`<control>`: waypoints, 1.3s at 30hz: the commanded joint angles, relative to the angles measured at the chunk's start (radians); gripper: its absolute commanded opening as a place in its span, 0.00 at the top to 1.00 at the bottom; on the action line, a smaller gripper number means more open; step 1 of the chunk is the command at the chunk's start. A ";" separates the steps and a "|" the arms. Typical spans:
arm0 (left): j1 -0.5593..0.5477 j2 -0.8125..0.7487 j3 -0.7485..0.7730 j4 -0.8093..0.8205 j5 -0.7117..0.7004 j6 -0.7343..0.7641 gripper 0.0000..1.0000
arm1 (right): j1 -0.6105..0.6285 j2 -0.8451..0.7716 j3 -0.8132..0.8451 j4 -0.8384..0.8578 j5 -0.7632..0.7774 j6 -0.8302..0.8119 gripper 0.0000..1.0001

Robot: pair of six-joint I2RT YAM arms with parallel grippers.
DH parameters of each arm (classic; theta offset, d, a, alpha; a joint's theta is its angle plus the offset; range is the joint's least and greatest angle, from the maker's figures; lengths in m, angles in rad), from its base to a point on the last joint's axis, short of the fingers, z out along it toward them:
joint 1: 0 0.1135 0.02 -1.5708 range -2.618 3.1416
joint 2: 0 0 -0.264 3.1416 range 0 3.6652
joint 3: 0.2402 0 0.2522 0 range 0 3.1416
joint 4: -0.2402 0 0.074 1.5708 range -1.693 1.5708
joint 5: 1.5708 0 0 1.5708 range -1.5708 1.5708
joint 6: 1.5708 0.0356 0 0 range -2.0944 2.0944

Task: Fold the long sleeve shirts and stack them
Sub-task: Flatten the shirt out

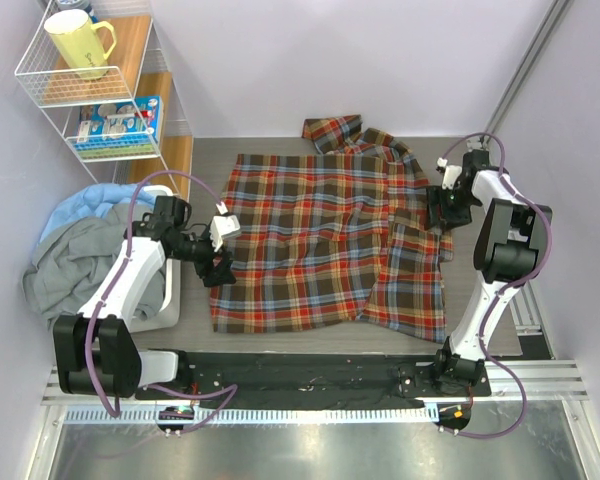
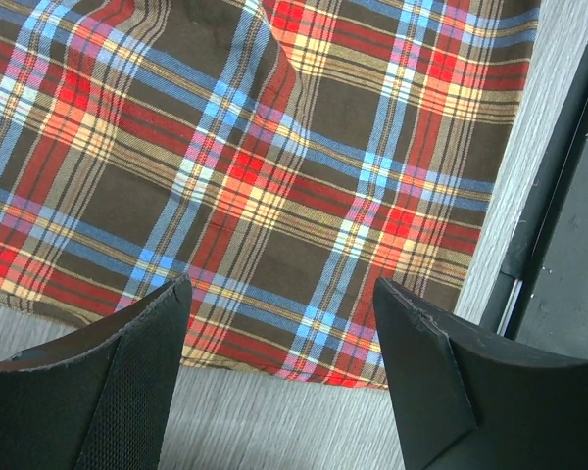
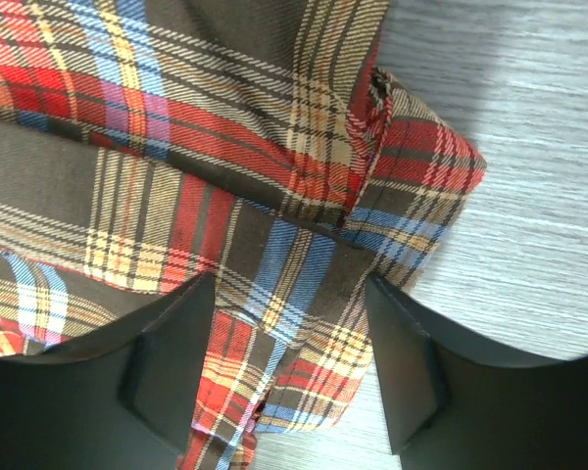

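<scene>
My left pincer (image 1: pixel 220 264) stands open, its two fingers (image 2: pixel 108 392) wide apart and holding nothing. The lower corner of the plaid shirt (image 1: pixel 320 240) lies just under it. The hem edge runs across between my fingertips, with cloth ahead of them and bare grey worktop (image 2: pixel 274 426) on my side of the hem. Past the shirt's corner, to one side of this pincer, there is a black base plate (image 2: pixel 568 294).

My right pincer (image 1: pixel 442 212) is open too. Its fingers (image 3: pixel 412 382) stand apart, one on each side of a folded corner of the shirt. The cloth passes in the gap between them, but I do not see the pads pressing on it. This corner is doubled over itself with a seam on it; beyond it, on the outer side of the pincer, I see only worktop.

The shirt lies spread flat on the worktop between my two pincers, red, dark brown and yellow with light blue lines. Its right part is folded over the body, and one sleeve (image 1: pixel 335 130) lies crumpled at the far edge, well ahead of both pincers.

Behind my left pincer, away from the shirt, a white tub (image 1: pixel 172 300) holds a pile of grey and blue clothes (image 1: pixel 85 255). Farther ahead on that side stands a wire shelf (image 1: pixel 40 95) with a yellow mug (image 1: pixel 78 42) on top.
</scene>
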 commanded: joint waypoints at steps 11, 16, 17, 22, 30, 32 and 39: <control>-0.001 -0.010 0.034 0.005 0.054 -0.051 0.26 | 0.003 -0.232 0.002 -0.153 -0.333 -0.098 0.99; -0.001 -0.016 0.100 -0.023 0.105 -0.117 0.29 | 0.033 -0.505 -0.040 -0.341 -0.649 -0.271 0.99; -0.001 -0.024 0.122 -0.019 0.113 -0.135 0.29 | 0.087 -0.612 -0.049 -0.369 -0.671 -0.291 0.99; 0.001 -0.079 0.180 0.027 0.159 -0.271 0.28 | 0.406 -0.941 -0.192 -0.243 -0.638 -0.096 0.99; -0.001 -0.098 0.214 0.017 0.185 -0.313 0.27 | 0.638 -1.164 -0.389 0.224 -0.667 0.322 0.99; -0.001 -0.093 0.208 0.026 0.177 -0.313 0.27 | 0.692 -1.142 -0.425 0.247 -0.676 0.352 0.99; -0.001 -0.058 0.185 0.050 0.144 -0.309 0.30 | 0.778 -1.003 -0.649 0.327 -0.581 0.279 0.99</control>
